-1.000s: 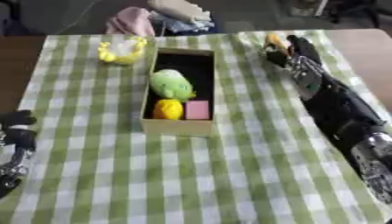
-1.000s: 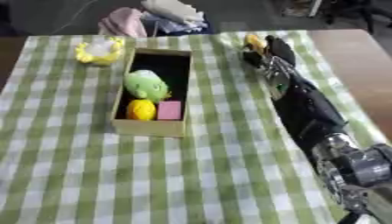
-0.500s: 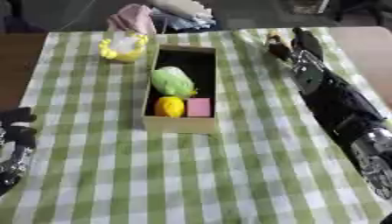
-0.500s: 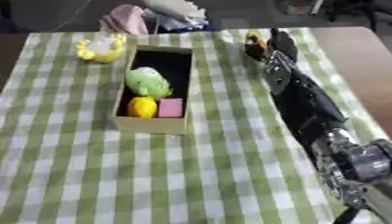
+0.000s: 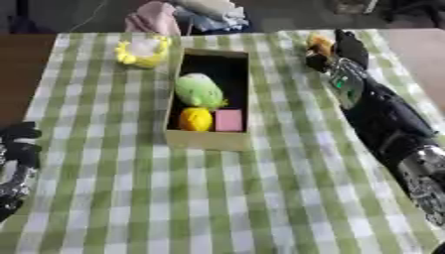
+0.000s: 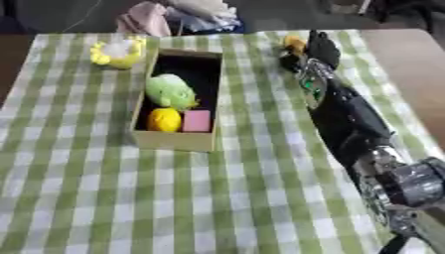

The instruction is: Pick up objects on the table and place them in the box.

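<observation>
Since a second ago your right arm is staying stretched out along the right side of the cloth point(image 5: 260, 198), and your right hand point(image 5: 340, 48) is hardly shifting at the far end of it; most of what looks different is the head tilting. That hand is sitting on a small orange-yellow thing point(image 5: 318, 43) near the far right corner of the cloth, its dark fingers bunching over and beside it, but you cannot tell from these views whether they are actually closing round it or only resting against it. Well to the left of that hand, the box point(image 5: 208, 140) is lying lengthwise on the cloth and is already holding a green toy point(image 5: 199, 90) toward the middle, with a yellow ball point(image 5: 195, 119) and a pink block point(image 5: 229, 120) side by side at the near end, the ball on the left. Further left again, past the box's far corner, a yellow toy point(image 5: 143, 51) with a pale centre is waiting on the cloth, apart from the box. Your left hand point(image 5: 17, 154) is idling at the lower left edge, on the near side and far from everything, its fingers relaxed and roughly level, holding nothing.
</observation>
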You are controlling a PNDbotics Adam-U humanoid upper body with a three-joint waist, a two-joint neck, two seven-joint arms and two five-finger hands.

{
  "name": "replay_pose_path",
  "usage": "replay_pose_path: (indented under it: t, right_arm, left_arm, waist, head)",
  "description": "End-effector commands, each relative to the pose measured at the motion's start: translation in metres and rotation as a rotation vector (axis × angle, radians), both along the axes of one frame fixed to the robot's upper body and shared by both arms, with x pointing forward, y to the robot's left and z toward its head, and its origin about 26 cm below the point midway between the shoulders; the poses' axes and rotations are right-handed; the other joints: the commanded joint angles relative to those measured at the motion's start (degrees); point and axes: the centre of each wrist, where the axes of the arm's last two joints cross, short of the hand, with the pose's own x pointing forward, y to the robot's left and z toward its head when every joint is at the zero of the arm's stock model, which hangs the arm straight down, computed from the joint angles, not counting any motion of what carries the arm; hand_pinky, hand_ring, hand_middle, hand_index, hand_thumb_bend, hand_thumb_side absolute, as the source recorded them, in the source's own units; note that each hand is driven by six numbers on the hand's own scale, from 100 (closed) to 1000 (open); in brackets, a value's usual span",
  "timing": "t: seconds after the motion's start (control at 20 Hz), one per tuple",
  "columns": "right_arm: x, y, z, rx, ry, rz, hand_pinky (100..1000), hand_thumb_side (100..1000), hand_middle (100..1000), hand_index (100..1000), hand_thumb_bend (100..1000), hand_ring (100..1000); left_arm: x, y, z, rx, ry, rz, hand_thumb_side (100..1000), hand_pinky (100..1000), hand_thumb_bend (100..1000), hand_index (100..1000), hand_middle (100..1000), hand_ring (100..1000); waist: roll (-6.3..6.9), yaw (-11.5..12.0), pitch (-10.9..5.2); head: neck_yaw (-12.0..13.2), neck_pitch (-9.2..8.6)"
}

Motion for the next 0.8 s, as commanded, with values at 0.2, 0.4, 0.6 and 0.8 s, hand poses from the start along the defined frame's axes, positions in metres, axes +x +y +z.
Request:
replay_pose_path:
  t: [0.2, 0.4, 0.6, 0.8]
  right_arm:
    - [0.0007, -0.0065, 0.0116, -0.004, 0.022, 0.015, 820, 663, 898, 980, 100, 864]
    - [0.0007, -0.0057, 0.0098, 0.014, 0.053, 0.044, 824, 708, 896, 978, 100, 865]
    - [0.0002, -0.0069, 0.0076, 0.047, 0.106, 0.090, 825, 793, 896, 974, 100, 868]
    - [-0.0004, -0.0098, 0.0077, 0.087, 0.166, 0.135, 821, 867, 892, 969, 100, 866]
  left_arm:
    - [-0.0008, -0.0001, 0.0093, 0.013, -0.033, -0.014, 656, 780, 100, 888, 756, 732]
    - [-0.0009, 0.0001, 0.0092, 0.012, -0.033, -0.013, 656, 780, 100, 888, 755, 732]
    - [-0.0009, 0.0003, 0.0092, 0.012, -0.033, -0.013, 656, 780, 100, 887, 755, 733]
    - [-0.0009, 0.0006, 0.0092, 0.012, -0.033, -0.012, 656, 781, 100, 887, 755, 732]
  waist:
    - [0.04, 0.14, 0.03]
    - [-0.02, 0.21, -0.01]
    - [-0.09, 0.23, -0.10]
    - [-0.15, 0.16, -0.22]
  head:
    - [-0.27, -0.50]
    - [-0.19, -0.48]
    - [-0.10, -0.44]
    - [-0.05, -0.39]
